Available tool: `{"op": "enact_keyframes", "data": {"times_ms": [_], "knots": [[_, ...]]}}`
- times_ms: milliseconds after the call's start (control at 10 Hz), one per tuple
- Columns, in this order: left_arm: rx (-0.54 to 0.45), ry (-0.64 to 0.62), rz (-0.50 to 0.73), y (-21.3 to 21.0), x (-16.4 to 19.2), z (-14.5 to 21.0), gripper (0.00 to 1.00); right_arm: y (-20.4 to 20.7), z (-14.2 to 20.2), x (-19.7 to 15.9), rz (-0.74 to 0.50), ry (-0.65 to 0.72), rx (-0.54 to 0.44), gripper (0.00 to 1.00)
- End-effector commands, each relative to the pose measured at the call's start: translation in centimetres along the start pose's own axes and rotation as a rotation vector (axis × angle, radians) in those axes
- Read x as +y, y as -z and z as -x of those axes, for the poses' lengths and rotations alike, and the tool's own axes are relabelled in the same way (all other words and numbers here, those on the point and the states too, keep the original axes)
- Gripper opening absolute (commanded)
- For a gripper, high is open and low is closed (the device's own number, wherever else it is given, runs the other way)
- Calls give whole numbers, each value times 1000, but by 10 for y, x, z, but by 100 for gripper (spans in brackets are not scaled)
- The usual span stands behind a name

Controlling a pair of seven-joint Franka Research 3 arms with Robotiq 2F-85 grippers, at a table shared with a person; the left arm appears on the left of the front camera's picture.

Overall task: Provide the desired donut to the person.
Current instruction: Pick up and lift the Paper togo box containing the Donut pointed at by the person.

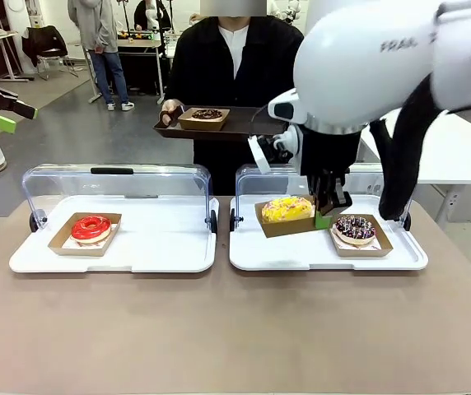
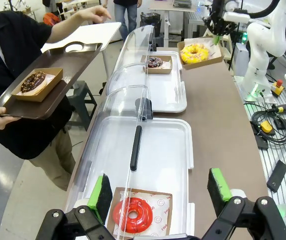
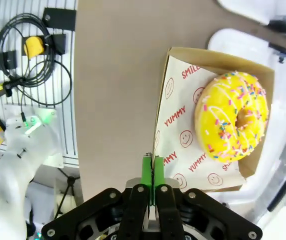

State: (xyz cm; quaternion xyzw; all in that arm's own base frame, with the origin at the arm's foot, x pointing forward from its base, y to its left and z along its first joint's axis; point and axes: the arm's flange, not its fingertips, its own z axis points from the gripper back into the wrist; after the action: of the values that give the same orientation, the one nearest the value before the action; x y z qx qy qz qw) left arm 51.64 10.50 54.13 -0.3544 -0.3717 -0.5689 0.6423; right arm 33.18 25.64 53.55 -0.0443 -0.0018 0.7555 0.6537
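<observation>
My right gripper (image 1: 328, 216) (image 3: 152, 170) is shut on the edge of a cardboard tray holding a yellow sprinkled donut (image 1: 286, 209) (image 3: 236, 118) (image 2: 194, 52), lifted high above the right white tray (image 1: 301, 257). The person (image 1: 234, 58) stands across the table holding a brown serving tray (image 1: 244, 128) (image 2: 58, 70) with a chocolate donut (image 1: 207, 115) (image 2: 33, 81) on it. My left gripper (image 1: 17, 115) (image 2: 160, 190) is open, high at the far left, above a red donut (image 1: 91, 227) (image 2: 132, 215).
A chocolate sprinkled donut (image 1: 355, 230) (image 2: 154, 62) sits on the right white tray. The red donut lies on the left white tray (image 1: 161, 247). Clear lids (image 1: 120, 185) stand open behind both trays. A bystander (image 1: 100, 41) stands far back.
</observation>
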Motion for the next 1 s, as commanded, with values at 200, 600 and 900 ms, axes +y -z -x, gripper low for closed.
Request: {"op": "enact_keyframes", "data": {"times_ms": [200, 600, 900], "knots": [[-3, -7, 1, -1, -1, -2, 100, -49, 1, -13, 58, 94, -33, 0], [-3, -7, 1, -1, -1, -2, 100, -62, 11, -82, 22, 243, -35, 0], [-3, -7, 1, -1, -1, -2, 100, -51, 22, -112, 72, 187, -42, 0]]}}
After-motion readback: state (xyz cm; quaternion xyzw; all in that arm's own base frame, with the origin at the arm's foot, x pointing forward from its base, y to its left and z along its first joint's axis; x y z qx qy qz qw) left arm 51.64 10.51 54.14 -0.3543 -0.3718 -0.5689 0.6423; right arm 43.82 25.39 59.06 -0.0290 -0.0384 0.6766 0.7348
